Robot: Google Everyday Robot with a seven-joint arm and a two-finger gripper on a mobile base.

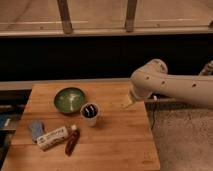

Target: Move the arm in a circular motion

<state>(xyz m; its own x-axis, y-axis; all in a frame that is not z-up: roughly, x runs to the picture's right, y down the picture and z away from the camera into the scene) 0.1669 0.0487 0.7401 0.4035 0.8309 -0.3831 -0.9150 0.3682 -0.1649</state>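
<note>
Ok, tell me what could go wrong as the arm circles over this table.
1. The gripper hangs well above the wooden table, close to the white cup; a low sweep of the arm toward it could tip it.
2. The green bowl sits just beyond the cup, so a wider circle might hit it too.

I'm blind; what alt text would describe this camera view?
A cream-white arm reaches in from the right, its gripper over the table, right of the cup. The table also holds a green bowl, a blue sponge, a white packet and a red bottle.
</note>
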